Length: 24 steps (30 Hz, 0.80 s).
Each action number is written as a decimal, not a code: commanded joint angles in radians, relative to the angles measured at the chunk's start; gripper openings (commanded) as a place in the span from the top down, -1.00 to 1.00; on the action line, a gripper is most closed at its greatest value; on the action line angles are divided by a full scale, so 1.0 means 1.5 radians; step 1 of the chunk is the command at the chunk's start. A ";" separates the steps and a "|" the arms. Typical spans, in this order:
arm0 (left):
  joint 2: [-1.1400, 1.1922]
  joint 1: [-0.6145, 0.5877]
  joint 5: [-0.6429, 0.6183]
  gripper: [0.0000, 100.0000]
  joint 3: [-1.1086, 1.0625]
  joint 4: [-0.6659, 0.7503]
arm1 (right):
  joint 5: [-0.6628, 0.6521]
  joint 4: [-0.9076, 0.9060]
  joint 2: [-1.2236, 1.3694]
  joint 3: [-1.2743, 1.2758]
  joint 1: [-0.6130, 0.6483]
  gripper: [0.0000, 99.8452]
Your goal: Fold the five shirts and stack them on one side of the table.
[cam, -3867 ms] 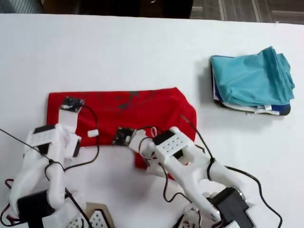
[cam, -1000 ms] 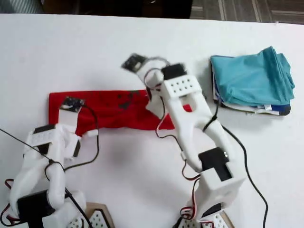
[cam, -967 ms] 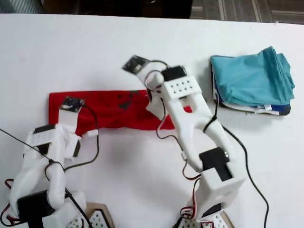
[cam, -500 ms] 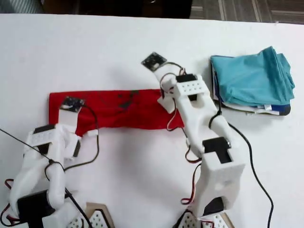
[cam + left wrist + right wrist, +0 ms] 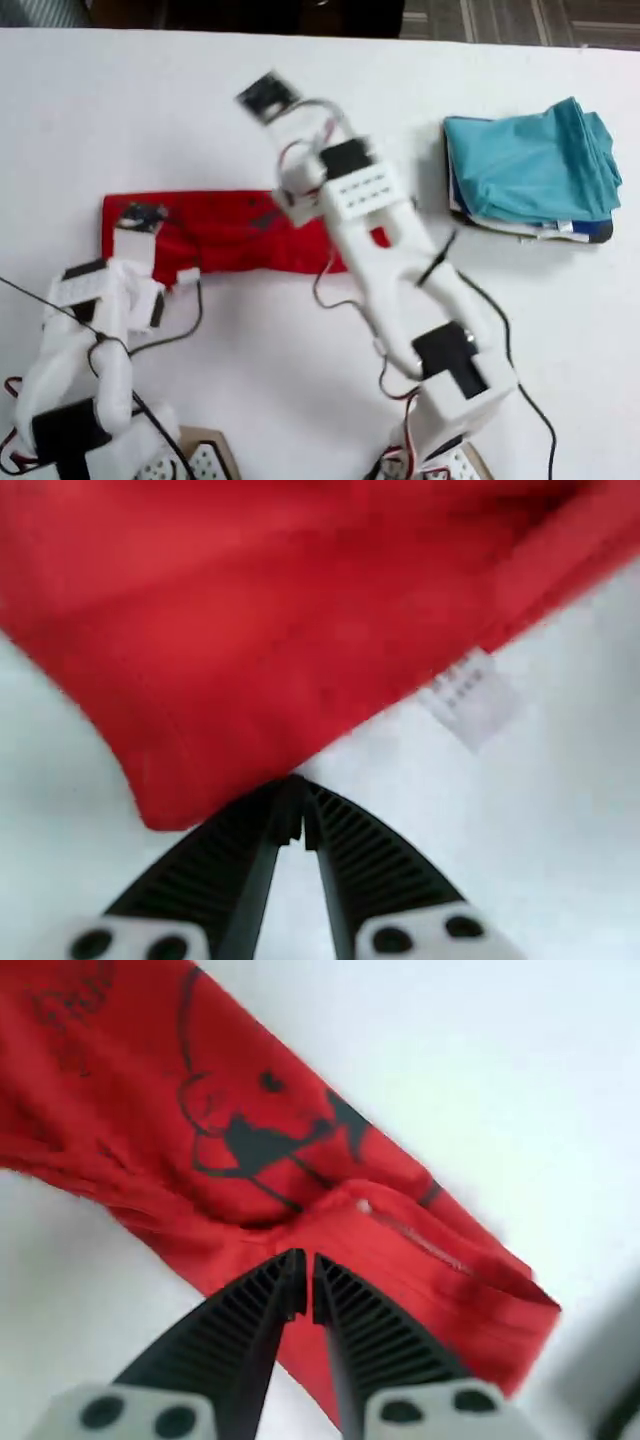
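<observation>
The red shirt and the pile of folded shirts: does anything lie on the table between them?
No. In the high view the table between red shirt and pile is bare; the right arm crosses above it.

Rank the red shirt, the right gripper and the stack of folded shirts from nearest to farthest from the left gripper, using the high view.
1. red shirt, right at the left gripper, at the shirt's left end.
2. right gripper, above the shirt's print.
3. stack of folded shirts, off to the right side.
</observation>
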<state>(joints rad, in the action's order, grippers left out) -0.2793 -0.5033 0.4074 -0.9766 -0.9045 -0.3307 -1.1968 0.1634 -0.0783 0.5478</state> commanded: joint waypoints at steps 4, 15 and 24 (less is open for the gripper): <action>-0.009 -0.139 -0.075 0.95 0.205 -0.146 | 0.016 0.117 0.065 0.027 0.066 0.96; -0.009 -0.183 -0.074 0.95 0.361 -0.248 | 0.071 0.093 0.190 0.029 0.149 0.96; -0.003 -0.185 -0.078 0.95 0.392 -0.243 | 0.071 0.021 0.132 0.023 0.150 0.96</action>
<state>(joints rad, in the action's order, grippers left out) -0.2793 -0.7825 0.3061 -0.4258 -1.2697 -0.2309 -1.1492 0.4595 -0.0322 0.7917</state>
